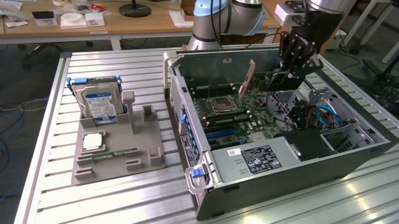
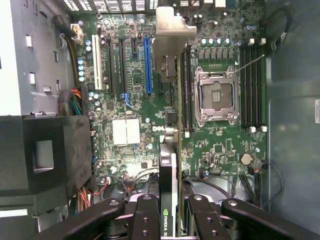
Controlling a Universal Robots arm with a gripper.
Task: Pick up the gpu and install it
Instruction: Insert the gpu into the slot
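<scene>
Surface (image 1: pixel 124 200) of ribbed metal slats lies nearest you in the exterior view. On it, toward the exterior view's right, you find an open computer case (image 1: pixel 293 179) lying on its side, with a label (image 1: pixel 259 158) on its near panel. Toward the exterior view's left, well apart from the case, a grey holder (image 1: pixel 149 158) sits on the slats. It carries a narrow green memory stick (image 1: pixel 115 153) lying flat, a square processor chip (image 1: pixel 92 140) just behind that, and a hard drive (image 1: pixel 100 103) standing upright at its far end.

Inside the case, observe the green motherboard (image 1: pixel 240 119) with its metal-framed processor socket (image 1: pixel 223 103). Above the board, the gripper (image 1: pixel 279 85) is clamped on the gpu (image 1: pixel 250 78), which stands on edge, its brownish face toward the exterior view's left. In the wrist view you look down along the card: the gripper (image 2: pixel 171 225) presses black fingers (image 2: pixel 145 220) on either side of the gpu (image 2: pixel 168 195), which runs between the blue slot (image 2: pixel 148 65) and the processor socket (image 2: pixel 216 97), its silvery bracket (image 2: pixel 172 25) at the far end. You cannot tell whether the lower edge of the card touches the motherboard (image 2: pixel 130 95).

Beyond the case, the base of the arm (image 1: pixel 209 23) rises, and behind it stands a wooden desk (image 1: pixel 124 25) with small items.
</scene>
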